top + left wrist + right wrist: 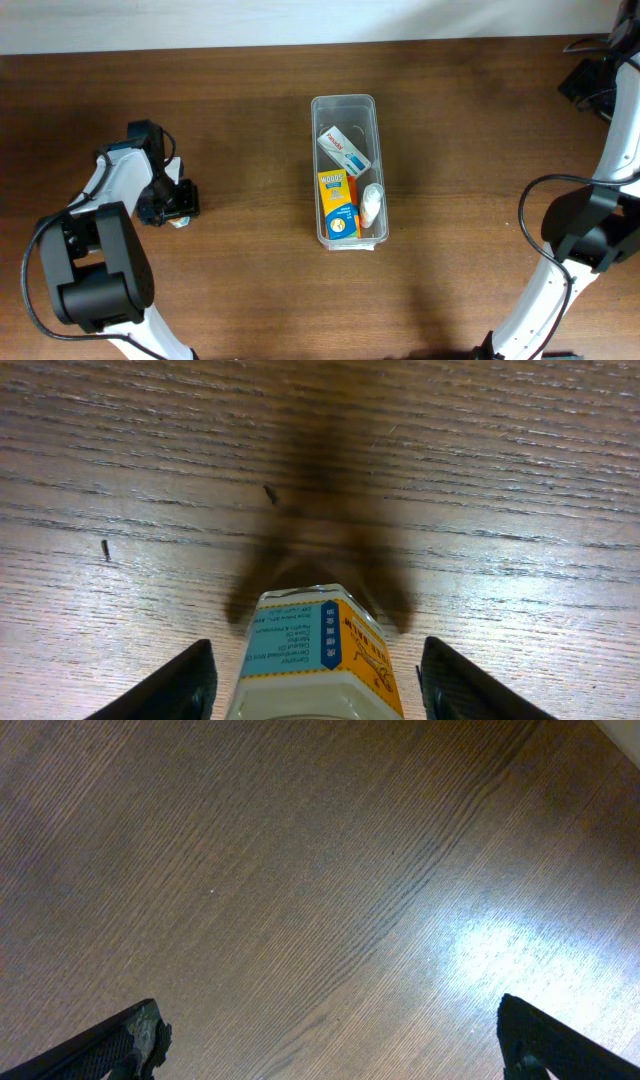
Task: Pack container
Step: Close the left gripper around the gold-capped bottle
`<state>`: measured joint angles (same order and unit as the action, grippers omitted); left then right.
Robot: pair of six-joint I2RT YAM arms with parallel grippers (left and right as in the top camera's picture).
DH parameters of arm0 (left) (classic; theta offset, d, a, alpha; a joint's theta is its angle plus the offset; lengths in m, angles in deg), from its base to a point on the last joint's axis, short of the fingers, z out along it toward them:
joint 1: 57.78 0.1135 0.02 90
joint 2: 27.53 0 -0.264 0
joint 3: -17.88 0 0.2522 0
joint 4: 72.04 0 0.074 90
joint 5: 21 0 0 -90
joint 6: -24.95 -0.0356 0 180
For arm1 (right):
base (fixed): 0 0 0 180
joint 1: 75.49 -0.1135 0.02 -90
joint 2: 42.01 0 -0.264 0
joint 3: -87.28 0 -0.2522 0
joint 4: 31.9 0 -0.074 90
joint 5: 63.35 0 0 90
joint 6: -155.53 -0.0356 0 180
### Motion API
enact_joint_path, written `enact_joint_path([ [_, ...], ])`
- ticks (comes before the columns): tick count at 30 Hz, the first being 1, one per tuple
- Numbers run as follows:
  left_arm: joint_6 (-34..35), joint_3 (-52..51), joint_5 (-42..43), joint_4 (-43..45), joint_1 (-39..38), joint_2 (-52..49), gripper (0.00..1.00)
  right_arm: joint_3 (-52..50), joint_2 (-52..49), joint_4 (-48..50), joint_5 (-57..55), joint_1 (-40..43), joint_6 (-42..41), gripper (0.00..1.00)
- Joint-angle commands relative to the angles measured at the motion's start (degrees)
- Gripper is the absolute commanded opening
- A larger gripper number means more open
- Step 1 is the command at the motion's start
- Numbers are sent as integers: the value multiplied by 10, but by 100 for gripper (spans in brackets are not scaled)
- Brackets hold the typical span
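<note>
The container (347,101), a long clear bin, stands at mid-table. It holds a white box (343,150), a yellow and blue box (338,203) and a small white bottle (371,203). Far to its left, my left gripper (170,203) hangs low over the table. In the left wrist view a small jar with a blue and orange label (310,650) sits between the black fingers (190,685), with a gap on each side, so the left gripper (315,685) is open around it. My right gripper (325,1030) is wide open above bare wood, nothing between its fingers.
The right arm (600,225) rises along the table's right edge, with black cables (590,70) at the far right corner. The left arm's base (95,270) stands at the near left. Small dark specks (105,548) lie on the wood near the jar.
</note>
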<state>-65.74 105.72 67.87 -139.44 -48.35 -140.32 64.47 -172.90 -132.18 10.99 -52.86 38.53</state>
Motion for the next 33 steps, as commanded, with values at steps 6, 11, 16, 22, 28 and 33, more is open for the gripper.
enact_joint_path([
  [6, -9, -2, -4, 1, 1, -5, 58, 0, 2, 0, -11, -1, -2, 98],
  [11, -9, -2, -4, 1, 1, -5, 55, 0, 2, 0, -11, -1, -2, 98],
  [16, -9, -2, -4, 1, 1, -5, 54, 0, 2, 0, -11, -1, -2, 98],
  [22, -6, -2, -2, 0, 1, -5, 50, 0, 2, 0, -11, -1, -2, 98],
  [28, -4, -2, -2, 0, 1, -5, 48, 0, 2, 0, -11, -1, -2, 98],
  [33, -4, -2, -2, 1, 1, -5, 42, 0, 2, 0, -11, -1, -2, 98],
])
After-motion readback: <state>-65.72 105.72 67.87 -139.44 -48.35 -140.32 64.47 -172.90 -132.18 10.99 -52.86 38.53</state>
